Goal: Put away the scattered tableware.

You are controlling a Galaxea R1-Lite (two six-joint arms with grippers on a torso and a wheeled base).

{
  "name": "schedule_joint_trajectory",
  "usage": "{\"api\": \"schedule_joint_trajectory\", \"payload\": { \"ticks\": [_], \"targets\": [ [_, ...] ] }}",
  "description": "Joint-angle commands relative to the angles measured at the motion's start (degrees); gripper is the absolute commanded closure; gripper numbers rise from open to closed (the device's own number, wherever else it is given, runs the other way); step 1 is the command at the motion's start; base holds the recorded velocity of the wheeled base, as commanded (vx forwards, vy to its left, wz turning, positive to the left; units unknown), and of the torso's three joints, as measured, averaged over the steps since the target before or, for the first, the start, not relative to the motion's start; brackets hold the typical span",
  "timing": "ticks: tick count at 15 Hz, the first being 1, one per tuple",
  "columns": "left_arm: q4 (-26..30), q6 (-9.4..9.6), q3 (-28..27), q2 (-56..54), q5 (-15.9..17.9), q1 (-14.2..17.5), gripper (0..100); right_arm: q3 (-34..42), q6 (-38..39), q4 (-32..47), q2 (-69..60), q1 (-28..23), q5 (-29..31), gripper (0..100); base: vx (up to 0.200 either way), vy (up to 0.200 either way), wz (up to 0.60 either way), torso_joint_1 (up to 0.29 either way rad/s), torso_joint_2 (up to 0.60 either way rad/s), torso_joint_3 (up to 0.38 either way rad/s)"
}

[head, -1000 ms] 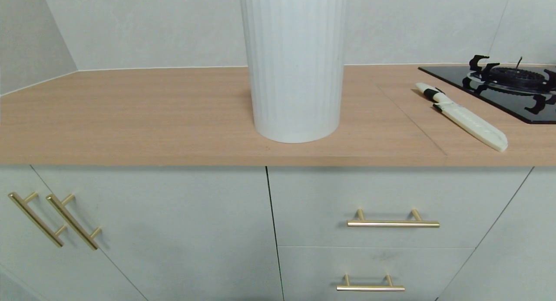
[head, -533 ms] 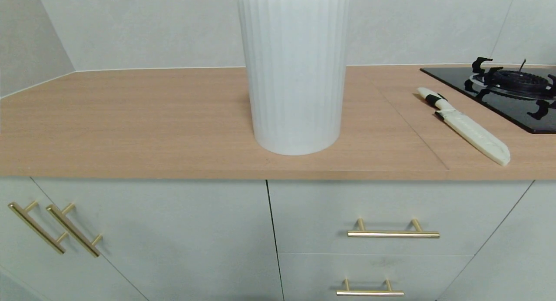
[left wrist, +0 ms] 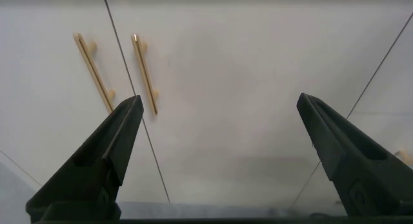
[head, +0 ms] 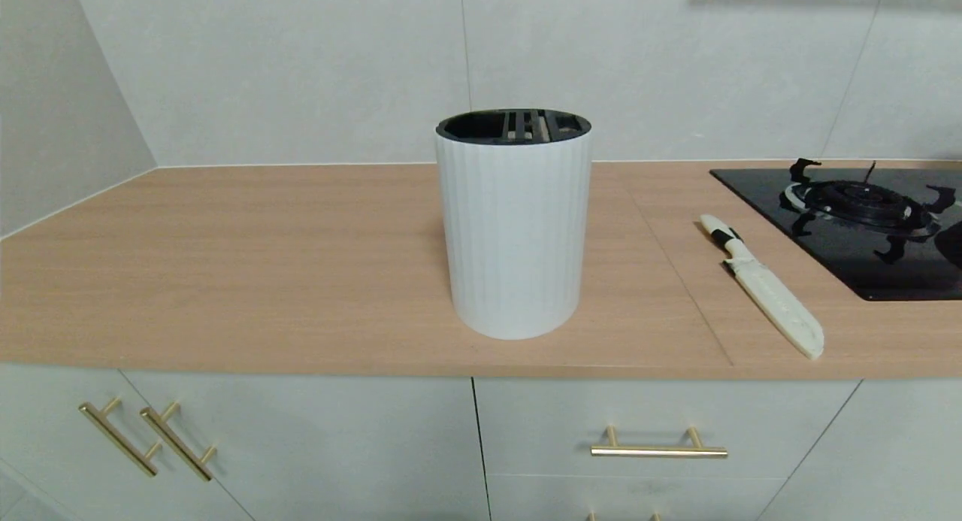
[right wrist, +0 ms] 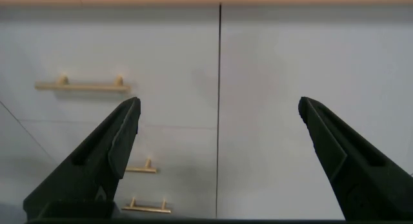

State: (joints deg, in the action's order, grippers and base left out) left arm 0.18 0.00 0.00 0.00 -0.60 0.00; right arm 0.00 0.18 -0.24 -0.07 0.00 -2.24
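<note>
The left gripper (left wrist: 219,101) is open: its two dark fingers (left wrist: 106,156) stand wide apart with nothing between them, and they face a pale cabinet door (left wrist: 245,114) that carries two slim gold bar handles (left wrist: 145,72). In the head view, the same kind of paired gold handles (head: 146,449) sits at the lower left of the frame, on the cabinet fronts under the wooden countertop (head: 225,265). The countertop spans the full width of the frame in front of a grey tiled wall (head: 301,62). A white ribbed holder (head: 515,235) stands upright at the centre of the frame, near the front edge of the countertop. Its top carries a black insert (head: 513,126) with several narrow slots and larger openings. Below it and to the right, a drawer front bears a horizontal gold handle (head: 658,451). The knife (head: 763,288), with a cream blade and a cream-and-black grip, lies flat on the countertop at the right of centre, between the holder and the black hob (head: 849,228) and apart from both. Its grip points toward the wall and its tip toward the front edge. The hob occupies the right edge of the frame. The right gripper (right wrist: 219,101) is likewise open and empty, facing cabinet fronts split by a vertical seam (right wrist: 219,121), with a drawer handle (right wrist: 82,86) beside one finger.
</note>
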Motion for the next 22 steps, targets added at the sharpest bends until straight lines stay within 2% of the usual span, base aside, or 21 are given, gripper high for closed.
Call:
{"api": "schedule_joint_trajectory", "payload": {
  "ticks": [1, 12, 22],
  "targets": [
    [-0.01, 0.00, 0.00, 0.09, -0.02, 0.00, 0, 0.00, -0.01, -0.02, 0.07, 0.00, -0.04, 0, 0.000, 0.000, 0.00, 0.188, -0.48, -0.300],
    [-0.01, 0.00, 0.00, 0.00, -0.02, 0.00, 0, 0.00, -0.01, -0.02, 0.07, 0.00, -0.04, 0, 0.000, 0.000, 0.00, 0.215, -0.50, -0.289],
    [-0.01, 0.00, 0.00, 0.09, -0.02, 0.00, 0, 0.00, -0.01, -0.02, 0.07, 0.00, -0.04, 0, 0.000, 0.000, 0.00, 0.263, -0.57, -0.307]
  ]
}}
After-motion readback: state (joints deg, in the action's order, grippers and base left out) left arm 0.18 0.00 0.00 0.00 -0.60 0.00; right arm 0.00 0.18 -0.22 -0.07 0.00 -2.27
